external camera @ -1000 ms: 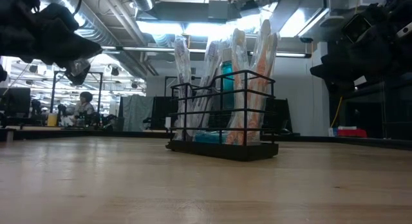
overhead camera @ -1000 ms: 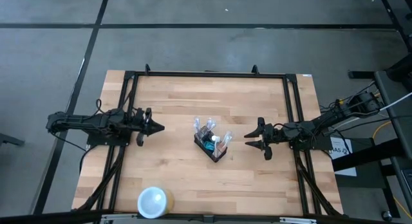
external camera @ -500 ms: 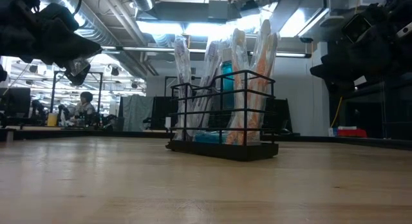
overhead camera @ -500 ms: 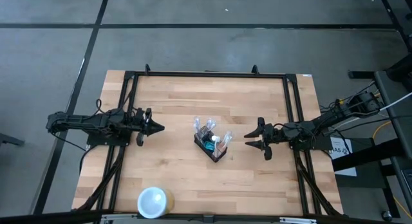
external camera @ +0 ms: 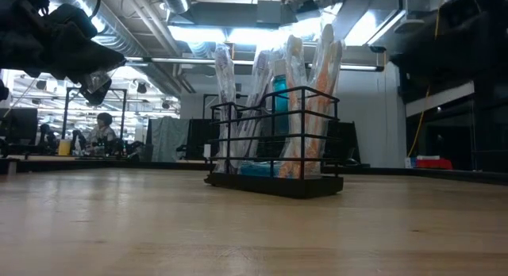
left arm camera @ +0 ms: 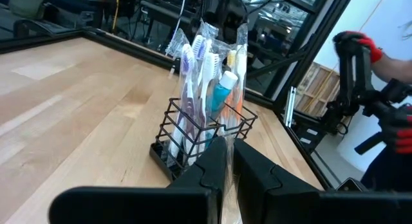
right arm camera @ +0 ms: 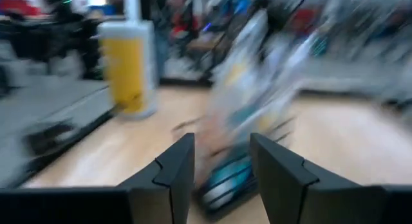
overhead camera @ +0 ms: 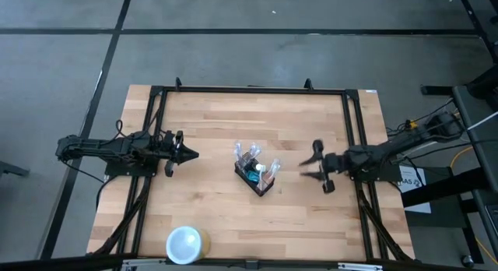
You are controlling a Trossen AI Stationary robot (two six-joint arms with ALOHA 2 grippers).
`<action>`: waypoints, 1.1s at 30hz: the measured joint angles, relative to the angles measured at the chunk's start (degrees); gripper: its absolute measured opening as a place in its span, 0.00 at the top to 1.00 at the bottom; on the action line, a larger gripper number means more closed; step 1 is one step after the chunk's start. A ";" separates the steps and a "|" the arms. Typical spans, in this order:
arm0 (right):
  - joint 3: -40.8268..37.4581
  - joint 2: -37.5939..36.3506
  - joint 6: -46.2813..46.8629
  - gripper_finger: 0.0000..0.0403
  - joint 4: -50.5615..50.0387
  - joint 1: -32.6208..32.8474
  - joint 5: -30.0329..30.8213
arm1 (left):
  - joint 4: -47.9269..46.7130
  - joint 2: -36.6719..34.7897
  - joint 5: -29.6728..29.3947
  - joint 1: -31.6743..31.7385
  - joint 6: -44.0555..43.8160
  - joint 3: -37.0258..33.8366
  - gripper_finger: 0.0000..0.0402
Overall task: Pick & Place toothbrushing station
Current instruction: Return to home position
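The toothbrushing station (overhead camera: 257, 174), a small black wire caddy holding several wrapped toothbrushes and a teal tube upright, stands on its flat base (external camera: 274, 183) at the middle of the wooden table. My left gripper (overhead camera: 194, 155) is shut and held level to the caddy's left, well short of it; in the left wrist view the caddy (left arm camera: 199, 127) shows beyond the shut fingers (left arm camera: 230, 147). My right gripper (overhead camera: 305, 168) is open and level, just right of the caddy. The caddy (right arm camera: 241, 121) shows blurred ahead of its fingers (right arm camera: 222, 163).
A round white cup (overhead camera: 185, 244) stands near the table's near edge, left of centre. A black metal frame (overhead camera: 249, 90) runs along the table's far and side edges. Bare wood lies all around the caddy. A person (external camera: 101, 127) sits far off in the room.
My right gripper has rolled about the line it points along, staying open beside the caddy's right side. The caddy and my left gripper have kept still.
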 joint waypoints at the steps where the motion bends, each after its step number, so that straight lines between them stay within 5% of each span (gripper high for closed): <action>1: 0.00 -3.01 -3.13 0.62 -1.06 -0.94 1.19 | 0.01 0.00 0.00 0.00 0.00 0.00 0.95; 10: 0.07 -27.23 1.20 0.62 -22.84 -12.21 -12.05 | 0.02 0.00 -0.36 0.00 -0.02 0.00 0.95; 16: 0.07 -38.88 -0.43 0.62 -31.49 -17.76 -11.70 | 0.02 0.00 -0.41 0.00 -0.02 0.00 0.95; 26: 0.06 -51.19 -2.81 0.62 -45.50 -21.56 -11.72 | 0.02 0.00 -0.48 0.00 0.00 0.00 0.95; 33: 0.00 -51.15 -1.85 0.62 -46.06 -20.90 -9.78 | 0.02 0.00 -0.52 0.00 -0.02 0.00 0.95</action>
